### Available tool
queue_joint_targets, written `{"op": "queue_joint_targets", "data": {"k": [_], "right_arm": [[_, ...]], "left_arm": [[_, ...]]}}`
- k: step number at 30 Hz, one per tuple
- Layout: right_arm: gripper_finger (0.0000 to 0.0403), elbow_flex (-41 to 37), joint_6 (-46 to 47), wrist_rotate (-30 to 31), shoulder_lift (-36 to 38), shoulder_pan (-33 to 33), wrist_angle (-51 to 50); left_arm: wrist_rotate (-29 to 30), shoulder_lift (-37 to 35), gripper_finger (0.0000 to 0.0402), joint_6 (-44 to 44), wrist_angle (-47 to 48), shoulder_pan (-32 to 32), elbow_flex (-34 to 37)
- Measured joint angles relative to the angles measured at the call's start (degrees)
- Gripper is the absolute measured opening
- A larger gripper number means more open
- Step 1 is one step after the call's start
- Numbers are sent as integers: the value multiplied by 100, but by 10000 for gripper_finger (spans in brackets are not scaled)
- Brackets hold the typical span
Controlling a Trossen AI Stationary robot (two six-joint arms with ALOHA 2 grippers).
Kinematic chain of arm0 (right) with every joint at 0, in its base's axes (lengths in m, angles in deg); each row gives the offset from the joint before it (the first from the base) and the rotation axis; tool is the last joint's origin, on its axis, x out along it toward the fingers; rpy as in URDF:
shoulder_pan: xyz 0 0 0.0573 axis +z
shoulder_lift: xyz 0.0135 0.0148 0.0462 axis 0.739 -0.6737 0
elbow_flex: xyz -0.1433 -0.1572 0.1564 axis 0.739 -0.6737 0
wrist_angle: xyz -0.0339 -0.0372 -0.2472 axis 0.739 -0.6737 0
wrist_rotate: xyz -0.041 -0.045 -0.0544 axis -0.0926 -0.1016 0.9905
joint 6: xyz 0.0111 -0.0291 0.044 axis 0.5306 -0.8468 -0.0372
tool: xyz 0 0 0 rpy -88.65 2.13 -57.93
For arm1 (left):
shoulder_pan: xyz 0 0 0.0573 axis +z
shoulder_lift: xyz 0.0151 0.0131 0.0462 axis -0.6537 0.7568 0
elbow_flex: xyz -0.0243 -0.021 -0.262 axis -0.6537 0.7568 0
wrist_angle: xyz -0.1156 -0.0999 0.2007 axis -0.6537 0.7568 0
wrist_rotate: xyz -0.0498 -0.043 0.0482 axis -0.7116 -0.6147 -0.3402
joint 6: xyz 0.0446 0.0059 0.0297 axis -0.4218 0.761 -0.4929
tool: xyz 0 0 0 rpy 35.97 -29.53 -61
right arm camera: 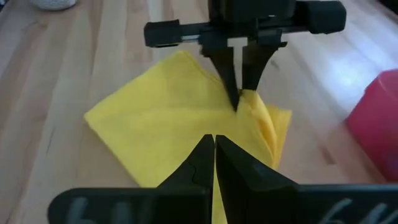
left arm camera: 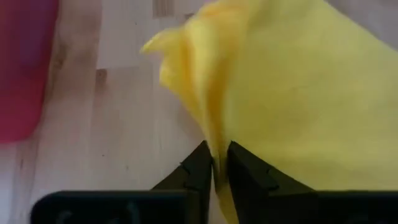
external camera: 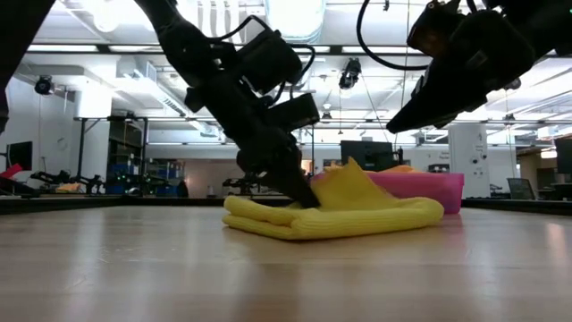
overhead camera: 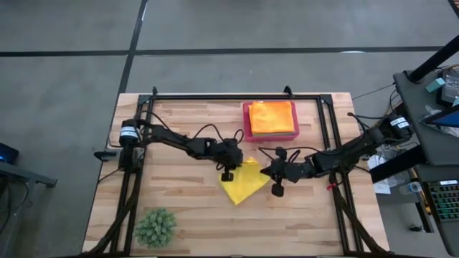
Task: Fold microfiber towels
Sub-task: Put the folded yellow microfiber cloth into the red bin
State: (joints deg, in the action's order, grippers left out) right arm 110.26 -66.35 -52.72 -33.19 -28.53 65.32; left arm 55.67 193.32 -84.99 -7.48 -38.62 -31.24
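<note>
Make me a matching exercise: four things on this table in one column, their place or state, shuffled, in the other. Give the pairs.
1. yellow towel
2. orange towel
3. plant ball
4. right gripper

A. in the pink tray
B. shut, holding nothing
C. near a table corner, untouched
D. folded, its edge pinched by the left gripper

Pairs: 1-D, 2-A, 3-C, 4-B

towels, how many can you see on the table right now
2. A yellow towel lies folded mid-table, an edge pinched by the left hand. An orange towel tops the pink tray; more may be hidden beneath it.
</note>
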Motion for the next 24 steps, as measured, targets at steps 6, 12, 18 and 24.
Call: {"op": "queue_joint_targets", "data": {"k": [6,12,18,24], "right_arm": [[9,-2,-43,157,-1,-1,11],[9,-2,109,416,0,-2,33],[9,-2,371,410,0,-39,-34],[22,-4,588,394,0,-59,-133]], "left_arm": [[60,-20,107,2,-24,0,-27],[343,-158,178,157,42,-5,-25],[352,-512,205,393,73,-33,-18],[352,-976,205,1332,-20,-69,-16]]}}
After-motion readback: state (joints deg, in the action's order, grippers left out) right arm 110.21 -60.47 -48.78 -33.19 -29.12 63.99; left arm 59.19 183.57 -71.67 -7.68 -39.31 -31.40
